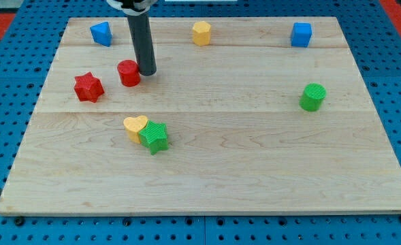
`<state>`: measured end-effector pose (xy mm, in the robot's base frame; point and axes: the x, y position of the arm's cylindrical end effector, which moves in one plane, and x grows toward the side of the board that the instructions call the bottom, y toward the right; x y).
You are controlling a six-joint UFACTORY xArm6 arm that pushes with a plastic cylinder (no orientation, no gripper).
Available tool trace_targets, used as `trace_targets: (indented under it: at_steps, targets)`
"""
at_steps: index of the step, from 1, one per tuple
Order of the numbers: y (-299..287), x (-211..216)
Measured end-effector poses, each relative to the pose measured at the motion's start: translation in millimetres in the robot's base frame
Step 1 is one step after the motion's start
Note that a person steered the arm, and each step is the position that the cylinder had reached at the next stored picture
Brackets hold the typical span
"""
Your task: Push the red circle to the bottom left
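Red circle point(129, 73) lies in the upper left part of the wooden board point(254, 170). My tip point(148, 71) touches its right side; the rod stands upright, with no claw. Red star point(88, 88) sits just left of the circle.

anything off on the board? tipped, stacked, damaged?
Nothing damaged or tipped. Only oddity: the yellow heart and green star are jammed together, touching, left of centre. All other blocks sit apart and flat. My tip rests against the red circle on its right side.
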<state>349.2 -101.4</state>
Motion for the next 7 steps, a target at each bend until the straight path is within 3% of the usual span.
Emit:
trace_targets:
  at_steps: [1, 2, 4, 6, 7]
  targets:
    - [1.4, -38.3]
    - [-33.9, -23.8]
    - [-32.7, 54.3]
    - [-65.6, 82.9]
    - [-79.8, 137.3]
